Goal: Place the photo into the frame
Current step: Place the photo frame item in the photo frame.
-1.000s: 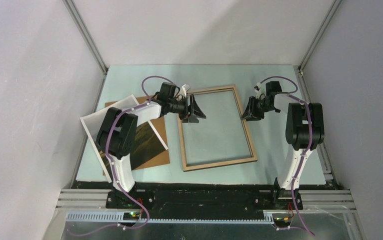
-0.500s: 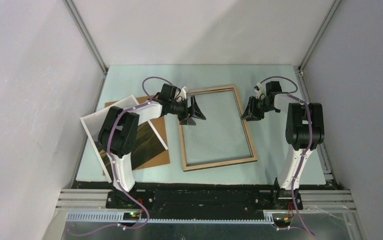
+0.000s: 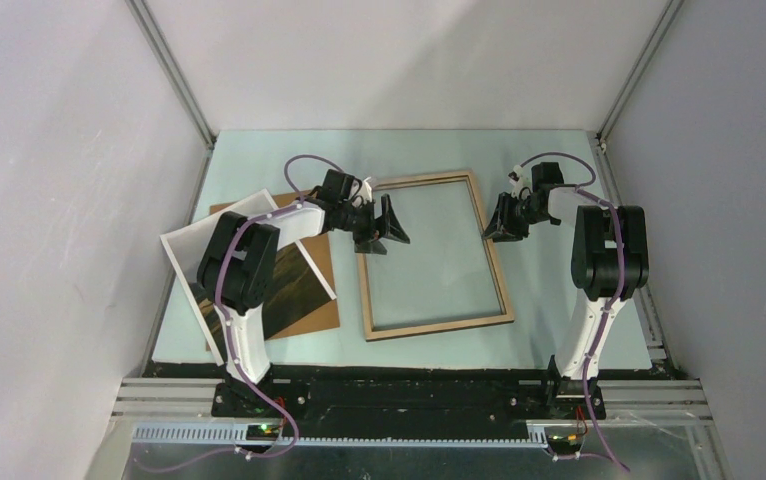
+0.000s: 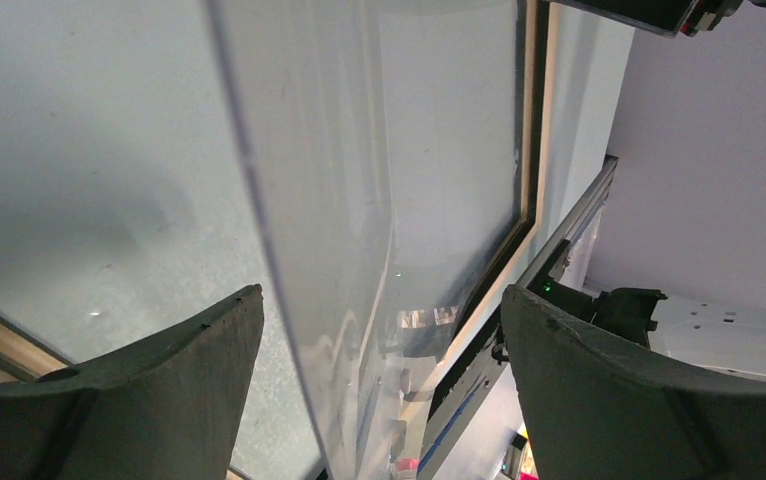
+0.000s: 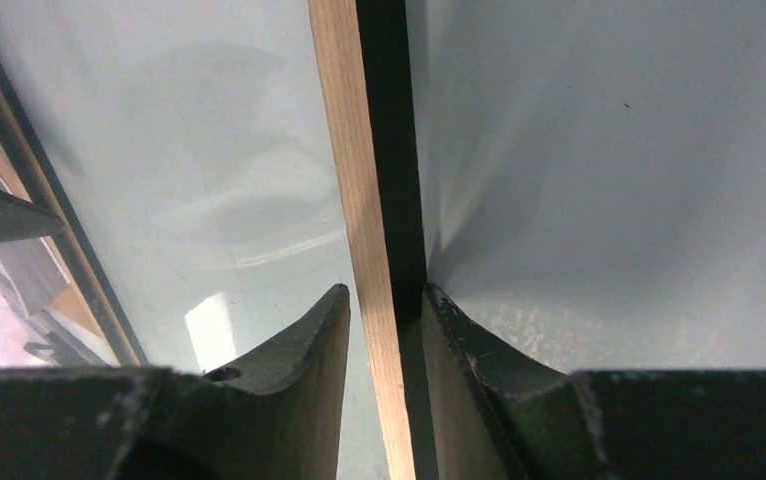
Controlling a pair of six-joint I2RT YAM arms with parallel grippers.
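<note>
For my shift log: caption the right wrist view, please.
Right gripper straddles the frame rail, light wood and black, above the pale table.

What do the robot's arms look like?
Both match. The left arm and right arm have white links, chunky black joints and a thin purple cable looping along each. The left end effector and right end effector are black, each with two curved, wedge-shaped fingers.

The left gripper (image 3: 391,225) is opening its jaws much wider than one second ago, above the left rail of the frame (image 3: 439,326).
</note>
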